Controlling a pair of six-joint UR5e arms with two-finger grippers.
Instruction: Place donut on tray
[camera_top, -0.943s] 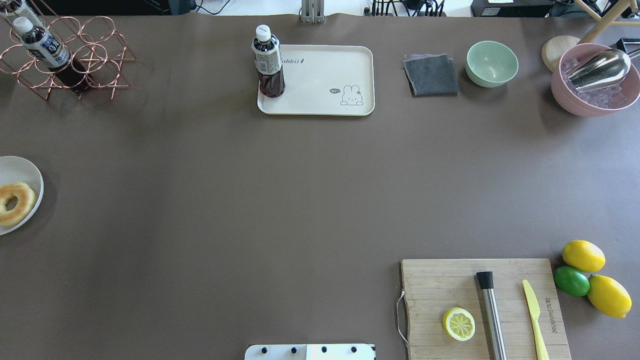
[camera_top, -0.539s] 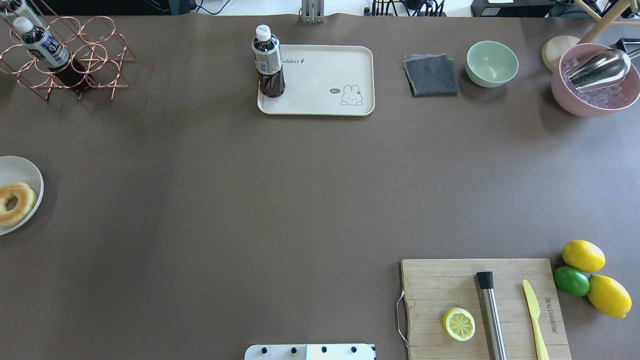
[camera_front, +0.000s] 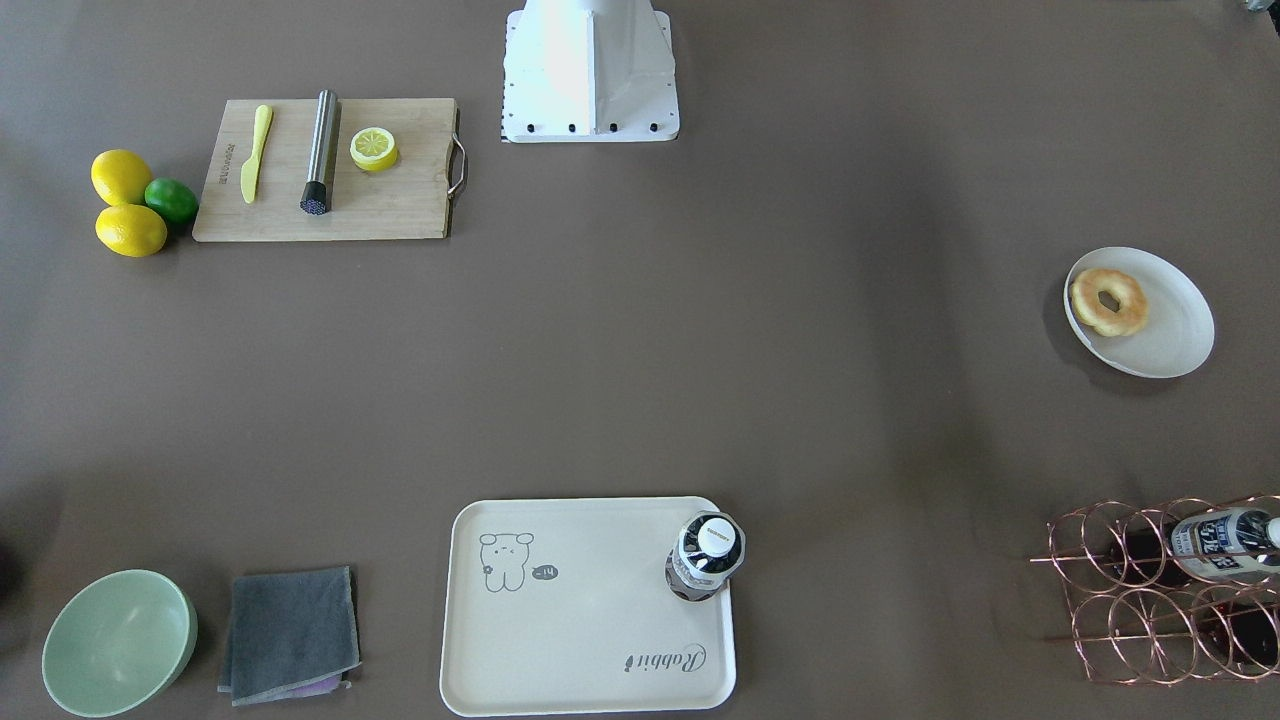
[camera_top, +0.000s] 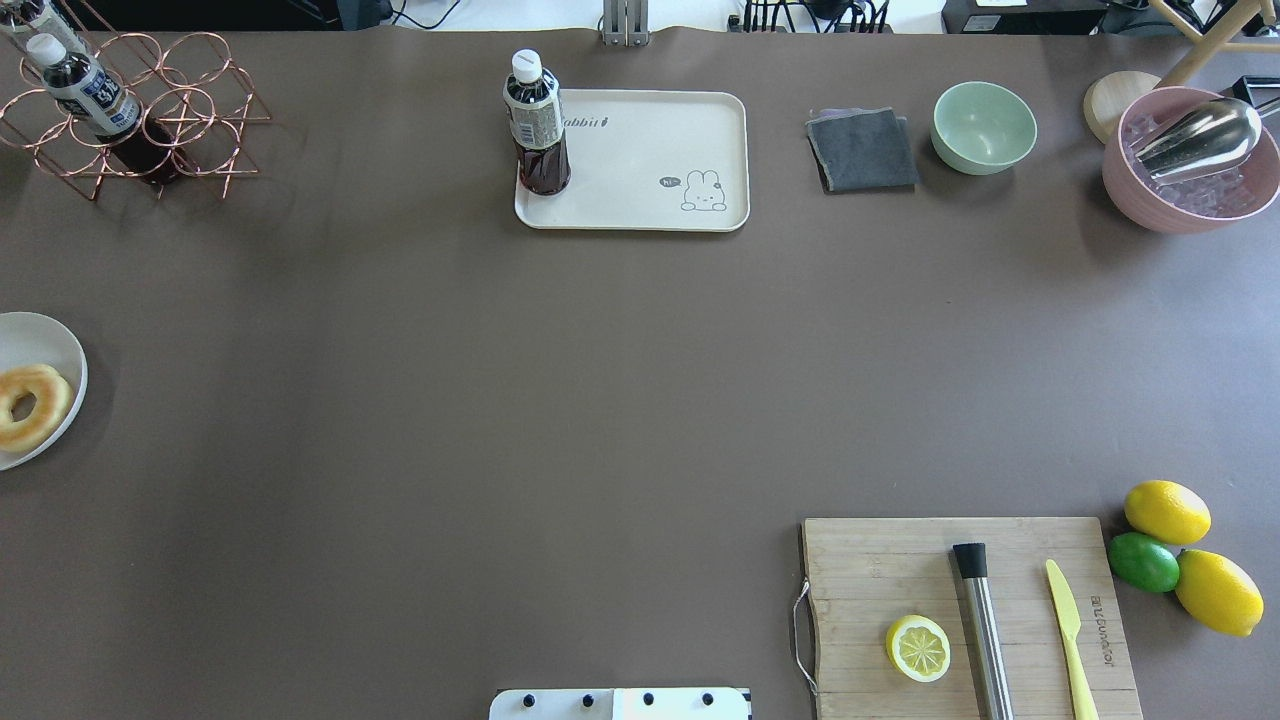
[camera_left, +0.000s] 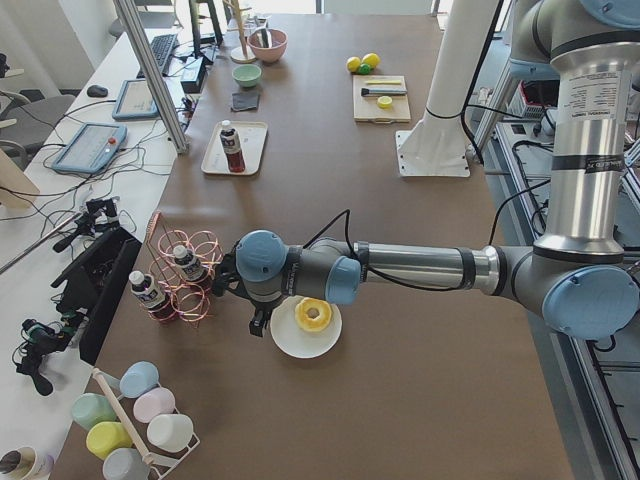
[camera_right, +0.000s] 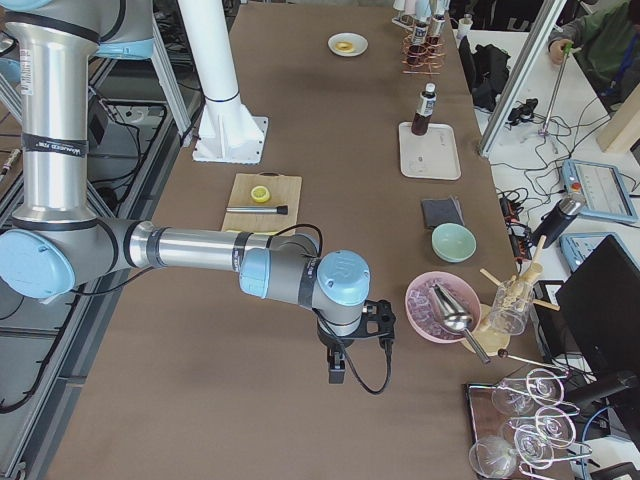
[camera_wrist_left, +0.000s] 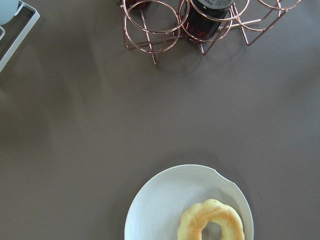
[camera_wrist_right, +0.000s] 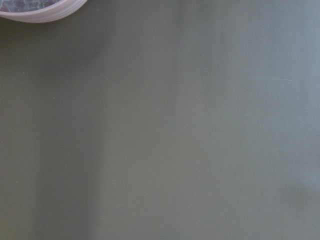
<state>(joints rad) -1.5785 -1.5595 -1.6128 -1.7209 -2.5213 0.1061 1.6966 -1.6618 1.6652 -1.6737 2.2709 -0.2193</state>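
Observation:
The golden-yellow donut (camera_top: 30, 405) lies on a round white plate (camera_top: 45, 340) at the table's left edge; it also shows in the front view (camera_front: 1107, 300) and at the bottom of the left wrist view (camera_wrist_left: 212, 225). The cream tray (camera_top: 650, 150) with the rabbit drawing lies at the far middle of the table, and a dark drink bottle (camera_top: 536, 125) stands on its left end. My left gripper (camera_left: 258, 318) shows only in the exterior left view, hovering beside the plate; I cannot tell whether it is open. My right gripper (camera_right: 335, 368) shows only in the exterior right view, near the pink bowl; its state is unclear.
A copper wire rack (camera_top: 140, 110) holding bottles stands at the far left. A grey cloth (camera_top: 862, 150), a green bowl (camera_top: 984, 127) and a pink bowl of ice (camera_top: 1190, 165) sit at the far right. A cutting board (camera_top: 960, 610) with a lemon half, lemons and a lime lies near right.

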